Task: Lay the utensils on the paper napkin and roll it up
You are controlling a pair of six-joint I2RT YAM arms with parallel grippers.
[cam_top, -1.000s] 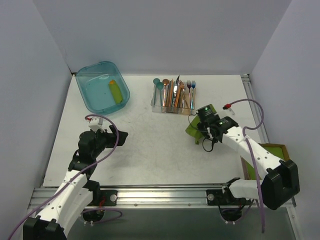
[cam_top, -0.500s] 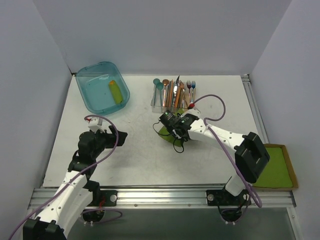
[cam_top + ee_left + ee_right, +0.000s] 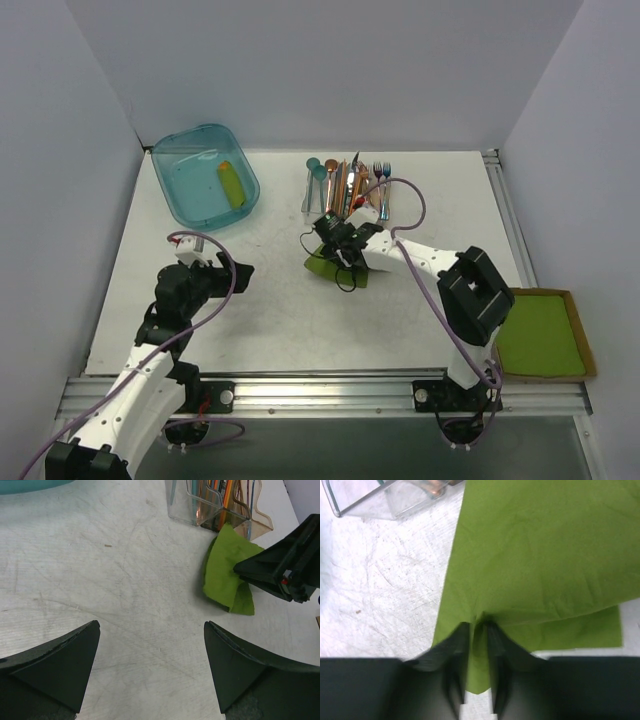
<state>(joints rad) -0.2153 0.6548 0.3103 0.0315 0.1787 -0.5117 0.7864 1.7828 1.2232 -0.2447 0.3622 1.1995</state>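
Note:
The paper napkin (image 3: 318, 262), a lime-green sheet, hangs crumpled over the white table just in front of the clear caddy (image 3: 345, 205). My right gripper (image 3: 340, 262) is holding it up. In the right wrist view the blurred fingers (image 3: 455, 640) stand a narrow gap apart with a puckered fold of the napkin (image 3: 540, 555) pinched between them. The utensils cannot be told apart from the coloured cutlery (image 3: 345, 180) bunched in the caddy. My left gripper (image 3: 240, 270) stands open over bare table at the left, well apart from the napkin (image 3: 227, 577).
A teal plastic bin (image 3: 175, 190) holding a yellow-green object stands at the back left. A stack of green sheets in a brown cardboard tray (image 3: 540, 335) sits at the right edge. The caddy (image 3: 215, 505) stands right behind the napkin.
My right arm has swung left, carrying the napkin from the right side to the table's middle in front of the caddy. The left arm has not moved.

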